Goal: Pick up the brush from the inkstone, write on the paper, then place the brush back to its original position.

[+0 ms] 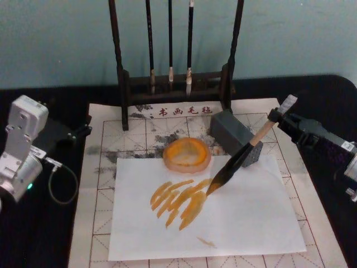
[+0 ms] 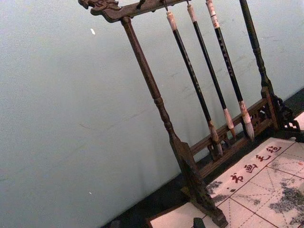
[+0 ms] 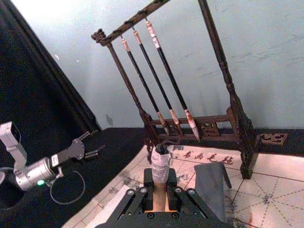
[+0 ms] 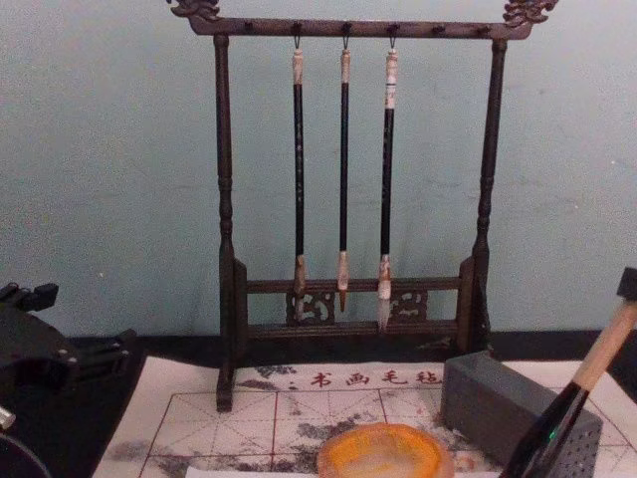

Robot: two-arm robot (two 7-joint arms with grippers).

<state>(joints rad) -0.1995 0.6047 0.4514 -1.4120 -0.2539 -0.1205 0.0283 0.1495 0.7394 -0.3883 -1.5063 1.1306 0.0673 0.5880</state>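
Note:
My right gripper point(image 1: 275, 119) is shut on the upper handle of the brush point(image 1: 245, 153), which slants down to the left. Its dark tuft touches a plain white sheet point(image 1: 245, 218) beside several orange strokes point(image 1: 178, 202). That sheet lies on the paper point(image 1: 106, 167), off-white with red grid lines, red characters and grey smudges. A round orange dish point(image 1: 187, 154), which I take for the inkstone, sits just behind the strokes. In the right wrist view the brush end point(image 3: 160, 161) stands up between the gripper's fingers point(image 3: 142, 195). My left gripper point(image 1: 85, 129) rests open at the paper's left edge.
A dark wooden rack point(image 1: 120, 72) with three thin black brushes point(image 1: 170, 44) stands at the back of the paper. A grey block point(image 1: 234, 137) lies right of the orange dish, under the slanting brush. Black cloth point(image 1: 50, 223) covers the table around the paper.

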